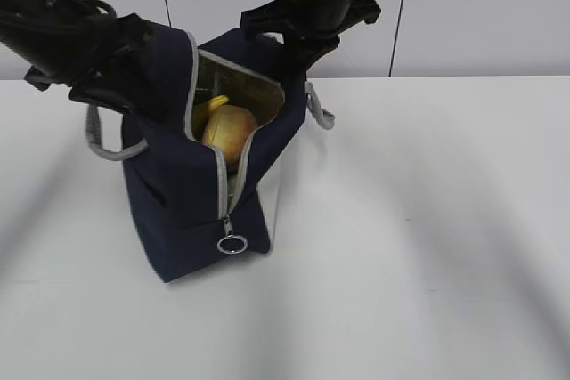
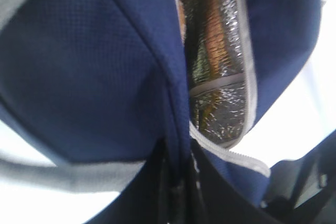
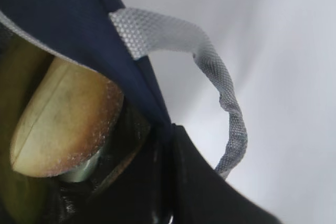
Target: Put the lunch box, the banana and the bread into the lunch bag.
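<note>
Standing upright on the white bench (image 1: 427,246), the navy lunch bag (image 1: 178,211) is held with its zipper undone and its mouth spread wide, so that the silver foil lining (image 2: 218,108) is exposed. Inside the opening the golden-brown bread (image 1: 230,134) is seen on top, with the yellow tip of the banana (image 1: 214,103) showing just behind it. The lunch box cannot be made out in any view. The zipper's ring pull (image 1: 232,244) hangs low on the front corner.

The bag's left rim is pinched by the left fingers (image 2: 176,182), which are closed on the blue fabric beside the zipper tape. The far right rim is clamped in the same way by the right fingers (image 3: 163,182), just beside the bread. One grey strap handle (image 3: 220,98) loops free at the right side, and another (image 1: 102,144) droops at the left.
</note>
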You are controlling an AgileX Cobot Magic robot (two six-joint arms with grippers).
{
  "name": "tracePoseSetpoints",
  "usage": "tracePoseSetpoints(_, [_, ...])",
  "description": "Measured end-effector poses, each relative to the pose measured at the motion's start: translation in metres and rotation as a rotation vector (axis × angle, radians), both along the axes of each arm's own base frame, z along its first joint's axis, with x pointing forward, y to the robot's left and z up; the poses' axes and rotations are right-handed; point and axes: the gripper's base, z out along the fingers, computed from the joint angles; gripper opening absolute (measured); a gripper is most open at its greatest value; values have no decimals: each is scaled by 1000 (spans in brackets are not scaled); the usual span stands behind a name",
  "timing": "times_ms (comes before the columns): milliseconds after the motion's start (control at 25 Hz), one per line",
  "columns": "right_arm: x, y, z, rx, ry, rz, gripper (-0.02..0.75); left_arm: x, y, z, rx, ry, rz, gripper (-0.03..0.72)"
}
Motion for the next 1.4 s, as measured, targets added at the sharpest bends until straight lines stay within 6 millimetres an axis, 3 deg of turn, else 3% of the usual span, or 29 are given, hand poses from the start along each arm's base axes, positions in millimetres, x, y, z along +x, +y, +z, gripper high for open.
tracePoseSetpoints(240, [-6,-15,26,-81,-87,-42,1,12,-12,5,-141,-57,13,22])
tracePoseSetpoints(560, [1,-33,28,-176,-131,-119,1,51,-25,12,-216,-110,21,22])
tracePoseSetpoints(800, [11,-59,28,-155,-116,-193,0,65,-32,0,-266,-76,42,22])
tracePoseSetpoints(1200, [11,-51,21,-36,-47,-185,6,73,-36,-21,-273,-17,50,38])
tracePoseSetpoints(1320, [13,-47,14,-10,-23,-180,97,73,-36,-20,-276,-19,50,123])
tracePoseSetpoints(1400, [13,-45,11,6,-7,-175,255,73,-36,-20,-277,-19,50,241])
